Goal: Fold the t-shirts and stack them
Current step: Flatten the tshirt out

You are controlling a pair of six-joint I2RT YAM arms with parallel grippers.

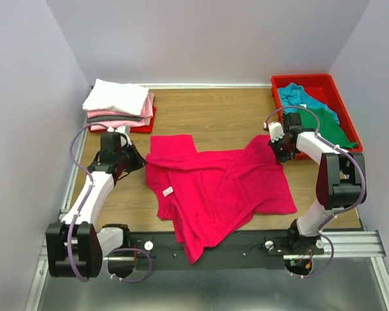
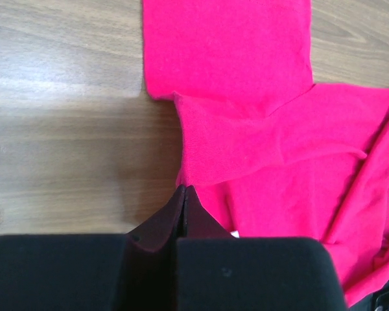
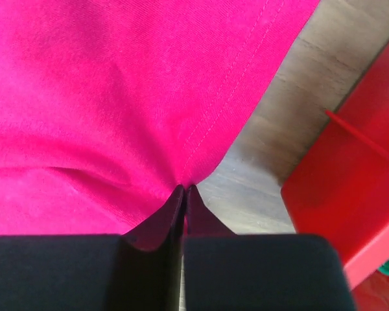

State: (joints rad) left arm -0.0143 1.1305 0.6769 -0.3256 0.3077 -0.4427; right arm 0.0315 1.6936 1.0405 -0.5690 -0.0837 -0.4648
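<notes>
A crimson-pink t-shirt [image 1: 214, 188] lies spread and rumpled across the middle of the table, its white neck label [image 1: 168, 191] showing and its lower part hanging over the near edge. My left gripper [image 1: 141, 162] is raised at the shirt's left edge. In the left wrist view its jaws [image 2: 183, 189] are shut, with the edge of the pink cloth [image 2: 279, 129] running into the tips. My right gripper [image 1: 277, 154] is at the shirt's far right corner. The right wrist view shows it [image 3: 184, 188] shut on the stitched hem of the cloth [image 3: 117, 97], which creases toward the tips.
At the back left a stack of folded t-shirts [image 1: 117, 103], white on top of pink and grey, rests on a red tray [image 1: 146, 126]. At the back right another red tray [image 1: 330, 84] holds a teal t-shirt [image 1: 301, 97] and a green one [image 1: 327, 126]; its wall [image 3: 350, 194] is close beside my right gripper.
</notes>
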